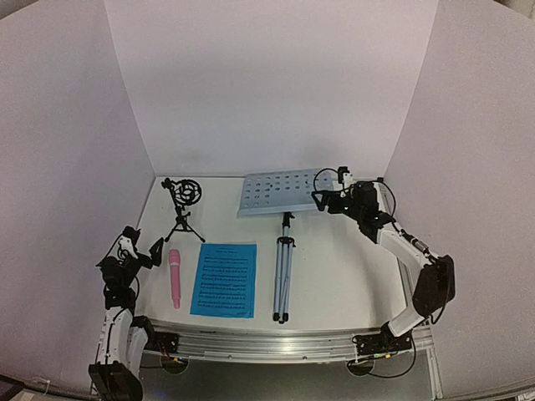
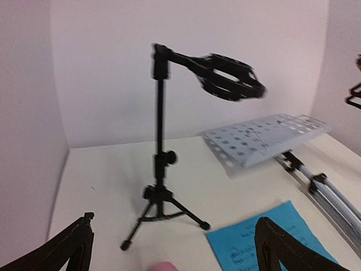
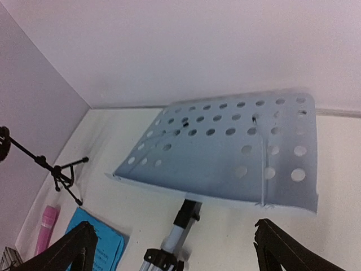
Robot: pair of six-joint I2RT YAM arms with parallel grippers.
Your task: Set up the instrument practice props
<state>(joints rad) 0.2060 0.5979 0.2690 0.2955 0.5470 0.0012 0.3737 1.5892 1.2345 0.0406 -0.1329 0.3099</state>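
Counting what lies before me, I find four props, one of each, on the white table [image 1: 334, 276]. One pale-blue perforated music stand [image 1: 278, 194] lies flat, its holed plate toward the far wall and its folded slim legs pointing to the near edge. One bright-blue sheet of music [image 1: 224, 280] lies flat just left of those legs, staves up. One pink stick microphone [image 1: 175, 277] lies just left of the sheet, apart from it. One small black ring-topped tripod [image 1: 182, 209] stands upright on its three spread legs at the far left, beyond the microphone.

I have two grippers, both released. My left gripper [image 1: 142, 249] hangs at the left edge of the table, beside the microphone, fingers spread wide with nothing between them, facing the black tripod. My right gripper [image 1: 318, 190] hovers by the right edge of the stand's plate, fingers likewise wide apart and gripping nothing; whether a fingertip touches the plate I cannot tell.
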